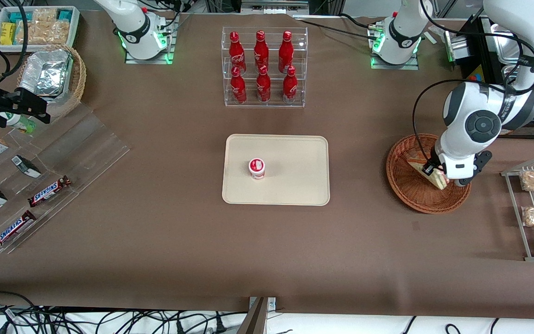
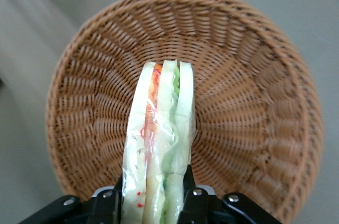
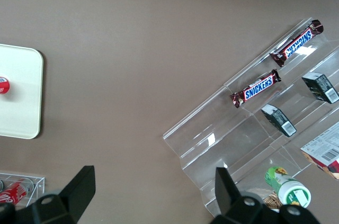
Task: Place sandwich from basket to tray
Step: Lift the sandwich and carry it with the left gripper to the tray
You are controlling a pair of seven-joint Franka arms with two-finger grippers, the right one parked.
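Gripper [image 2: 153, 203] is closed on the sandwich [image 2: 159, 144]; both fingers [image 2: 193, 203] are seen pressed against the outer bread faces at the wide end of the wedge, the wrap creased between them. The grip across the flat faces is judged sensible: the layers are squeezed together, not pried apart, and the thin wrap is given little chance to slide.

In the wrist view the sandwich is held edge-on, its narrow end pointing away from the gripper over the middle of the basket [image 2: 254, 75]. Whether the tip is touching the weave or just clear of it cannot be told. In the front view the sandwich [image 1: 436, 176] is seen tilted inside the basket [image 1: 406, 185], under the gripper [image 1: 438, 175], on the basket's side toward the working arm's end of the tabletop [image 1: 155, 241].

The tray [image 1: 295, 185] lies well apart from the basket, toward the middle of the tabletop. A small red-lidded cup [image 1: 257, 168] stands on it, off centre on the side toward the parked arm, so the half nearer the basket is left bare and is judged the natural set-down spot.

Step judged: grasp made, lift and carry not yet done. Risk noted: soft bread may be crushed, or the rim clipped if travel is started too low.
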